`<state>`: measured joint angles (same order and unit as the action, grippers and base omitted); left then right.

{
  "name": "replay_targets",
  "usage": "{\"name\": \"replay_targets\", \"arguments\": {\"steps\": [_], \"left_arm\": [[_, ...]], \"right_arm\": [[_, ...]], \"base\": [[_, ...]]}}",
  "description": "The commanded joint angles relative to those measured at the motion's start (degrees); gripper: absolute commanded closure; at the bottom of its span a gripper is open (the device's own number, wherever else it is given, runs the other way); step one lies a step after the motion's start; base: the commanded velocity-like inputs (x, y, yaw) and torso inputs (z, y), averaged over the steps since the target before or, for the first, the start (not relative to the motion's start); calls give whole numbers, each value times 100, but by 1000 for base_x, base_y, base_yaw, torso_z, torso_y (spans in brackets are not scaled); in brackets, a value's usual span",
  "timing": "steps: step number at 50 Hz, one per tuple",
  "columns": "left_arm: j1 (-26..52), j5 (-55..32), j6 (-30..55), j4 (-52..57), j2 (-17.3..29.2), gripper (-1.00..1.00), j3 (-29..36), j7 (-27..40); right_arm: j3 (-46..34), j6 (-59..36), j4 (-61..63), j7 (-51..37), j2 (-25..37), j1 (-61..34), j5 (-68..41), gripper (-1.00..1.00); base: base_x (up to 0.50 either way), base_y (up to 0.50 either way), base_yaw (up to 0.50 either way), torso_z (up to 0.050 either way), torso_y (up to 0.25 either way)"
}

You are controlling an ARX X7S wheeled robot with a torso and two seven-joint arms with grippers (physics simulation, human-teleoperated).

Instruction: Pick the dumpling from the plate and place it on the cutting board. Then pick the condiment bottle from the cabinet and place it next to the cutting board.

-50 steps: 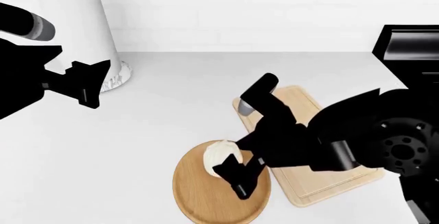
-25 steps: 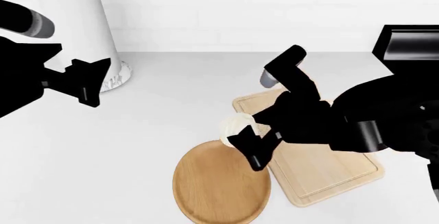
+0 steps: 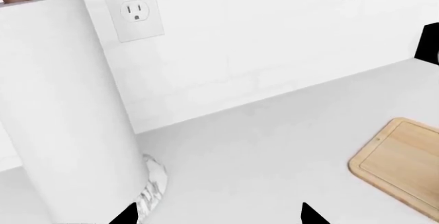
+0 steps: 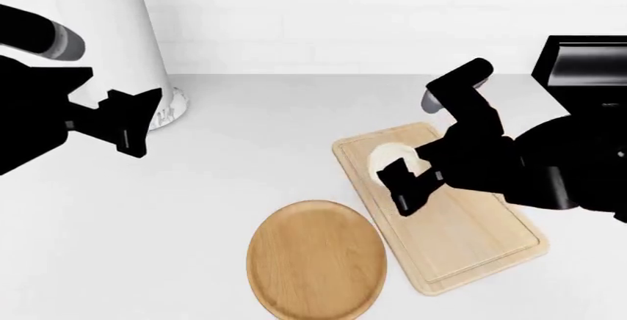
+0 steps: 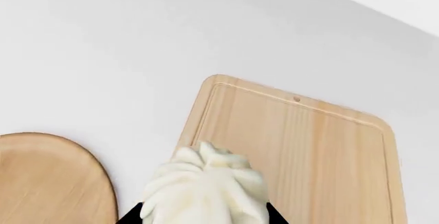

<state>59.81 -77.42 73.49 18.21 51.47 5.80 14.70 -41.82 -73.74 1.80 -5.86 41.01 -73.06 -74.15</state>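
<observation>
White desk (image 4: 245, 151), white tiled wall behind. Dumpling (image 4: 390, 160) off the plate (image 4: 313, 261), gripped in right claw (image 4: 400, 180), held above far-left part of cutting board (image 4: 460, 239); contact with board not clear. In right wrist view, dumpling (image 5: 205, 185) pinched between two dark tips, board (image 5: 302, 152) beneath and beyond, plate (image 5: 48, 178) to one side. Plate bare, near-left of board, just beside it. Left claw (image 4: 132, 122) parked far left near paper towel roll (image 4: 98, 26), tips apart, holding nothing. Condiment bottle not in view.

Risks, by judgement: release from height, round bun rolling off left edge onto desk. Release too near that edge, same result. Squeeze too hard, soft dough deformed or stuck to a tip.
</observation>
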Motion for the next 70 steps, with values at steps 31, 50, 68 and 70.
{"name": "replay_targets", "arguments": {"steps": [31, 50, 68, 70], "left_arm": [[-54, -84, -120, 7, 27, -100, 75, 53], [-50, -313, -129, 94, 70, -100, -10, 234], [-47, -634, -124, 279, 167, -100, -143, 475], [-44, -707, -112, 322, 199, -100, -171, 511]], "right_arm": [[-399, 91, -53, -36, 180, 14, 563, -100], [126, -22, 577, -485, 386, -589, 159, -100], [975, 62, 1702, -1511, 537, -1563, -299, -100], [1023, 172, 1745, -1622, 464, -1671, -164, -100]], "base": [[0, 0, 0, 0, 0], [0, 0, 0, 0, 0], [0, 0, 0, 0, 0], [0, 0, 0, 0, 0]]}}
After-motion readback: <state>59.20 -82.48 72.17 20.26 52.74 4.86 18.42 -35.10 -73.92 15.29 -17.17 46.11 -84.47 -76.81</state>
